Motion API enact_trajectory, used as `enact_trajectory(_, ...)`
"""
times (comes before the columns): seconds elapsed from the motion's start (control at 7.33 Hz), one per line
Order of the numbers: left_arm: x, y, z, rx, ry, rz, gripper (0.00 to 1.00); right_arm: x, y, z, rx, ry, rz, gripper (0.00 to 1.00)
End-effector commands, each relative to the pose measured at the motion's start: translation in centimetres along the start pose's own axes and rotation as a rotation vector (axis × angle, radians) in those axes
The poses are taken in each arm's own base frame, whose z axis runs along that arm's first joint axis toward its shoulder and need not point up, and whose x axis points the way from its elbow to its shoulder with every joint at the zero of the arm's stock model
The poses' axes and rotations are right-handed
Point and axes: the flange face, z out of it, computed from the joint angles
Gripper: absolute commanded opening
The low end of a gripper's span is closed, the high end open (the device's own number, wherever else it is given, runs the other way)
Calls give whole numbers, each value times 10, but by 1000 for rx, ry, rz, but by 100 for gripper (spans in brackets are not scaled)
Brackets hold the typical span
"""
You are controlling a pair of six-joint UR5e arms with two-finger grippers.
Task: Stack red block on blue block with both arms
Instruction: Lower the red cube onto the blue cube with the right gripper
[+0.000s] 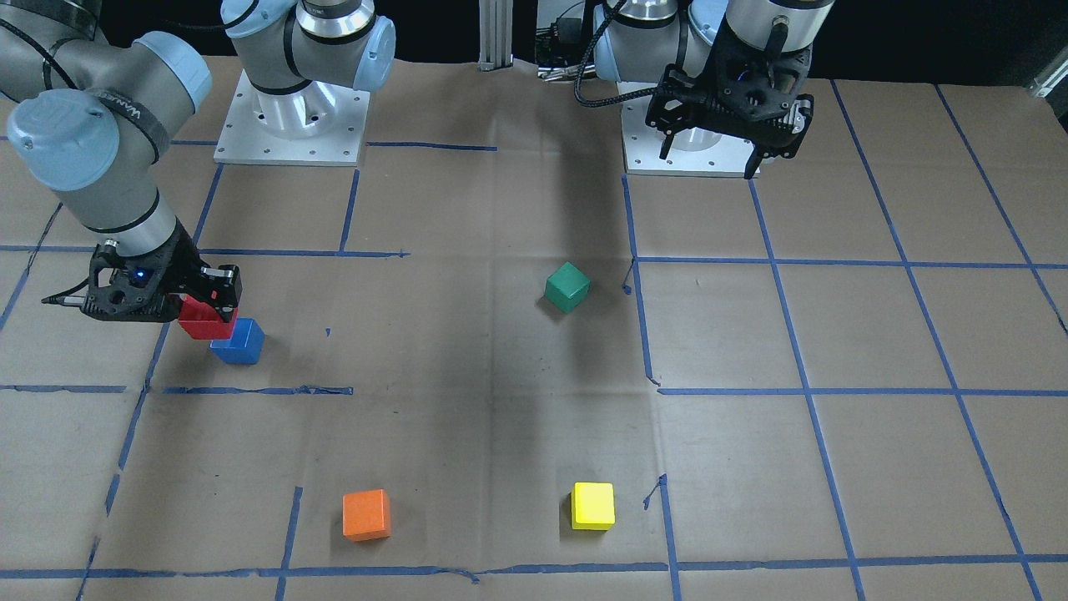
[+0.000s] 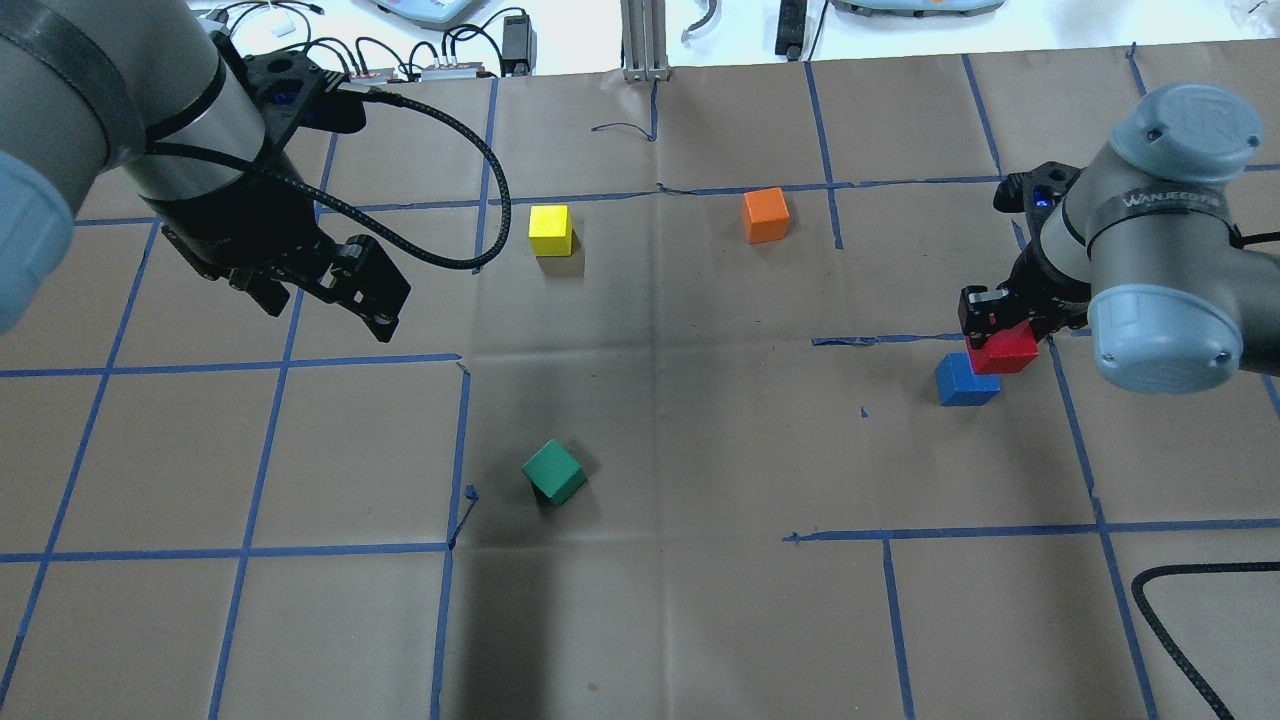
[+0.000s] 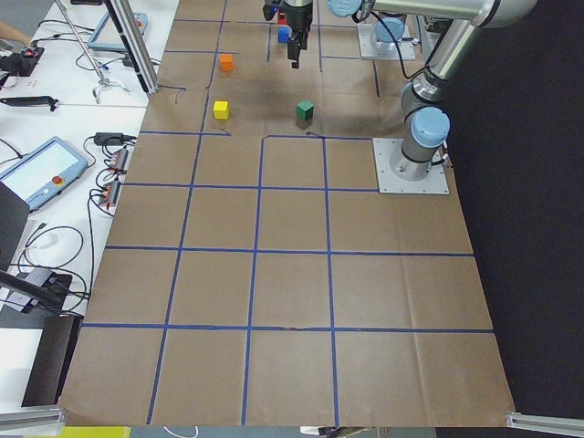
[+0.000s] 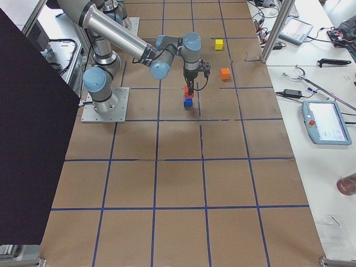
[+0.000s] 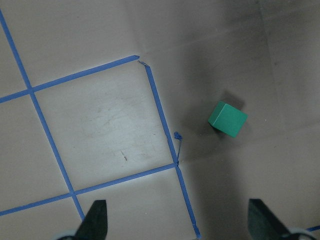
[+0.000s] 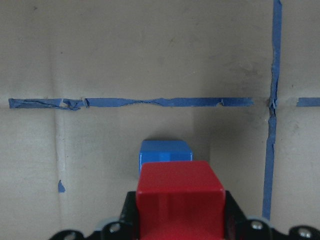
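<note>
Table: covered in brown paper, marked into squares with blue tape.

Right arm: silver-grey with pale blue joint caps. It reaches out over its own side of the table, wrist pointing down.

Left arm: same build, held high near its base. A black cable loops off the wrist.

Left gripper: fingers spread wide with nothing between them. It hangs well above the paper. Its wrist camera looks down on a tape corner and the green block.

Right gripper: fingers clenched on the red block, one on either side of it.

Red block: held over the blue block, on the right arm's side near a tape line. In the right side view it hangs in the air above the blue one. In the overhead view it looks shifted toward the far right corner. The two faces do not touch.

Blue block: flat on the paper, partly hidden under the red one.

Green block: alone near the table's middle, turned at an angle to the tape grid.

Yellow block and orange block: both on the far side from the robot, well apart from each other and from the other cubes
</note>
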Motion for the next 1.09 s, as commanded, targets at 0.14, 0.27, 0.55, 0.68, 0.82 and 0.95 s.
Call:
enact_trajectory(0.14, 0, 0, 0, 0, 0, 2, 100, -3, 6, 22, -38, -13, -3, 8)
enact_trajectory(0.27, 0, 0, 0, 0, 0, 2, 100, -3, 5, 25, -34, -13, -3, 8)
enact_trajectory(0.55, 0, 2, -4, 9, -6, 1, 100, 0, -5, 30, 4, -4, -9, 8)
enact_trajectory(0.68, 0, 5, -7, 18, -8, 0, 100, 0, -5, 30, 7, -3, -8, 8)
enact_trajectory(0.82, 0, 5, -7, 17, -8, 0, 100, -1, -5, 30, 5, -5, -11, 8)
enact_trajectory(0.95, 0, 5, -6, 15, -7, 0, 100, -3, -5, 30, 8, -17, -14, 8)
